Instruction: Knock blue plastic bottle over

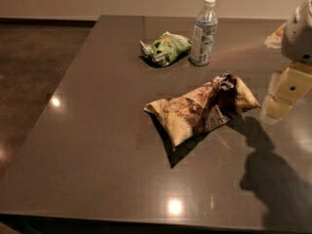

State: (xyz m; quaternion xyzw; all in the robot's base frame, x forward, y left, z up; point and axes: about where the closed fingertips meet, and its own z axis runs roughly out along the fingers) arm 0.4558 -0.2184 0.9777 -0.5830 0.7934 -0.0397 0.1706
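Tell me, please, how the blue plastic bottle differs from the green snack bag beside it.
The blue plastic bottle stands upright; the green snack bag lies crumpled. The bottle is clear and bluish with a white cap; the bag is opaque green. Both rest on the far part of the table. The hand hangs at the right edge, apart from both.

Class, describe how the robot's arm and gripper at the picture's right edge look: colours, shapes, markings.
At the right edge, the arm ends in a rounded pale grey housing. Below it, the gripper is blocky and cream-yellow with one small dark dot. No cables show.
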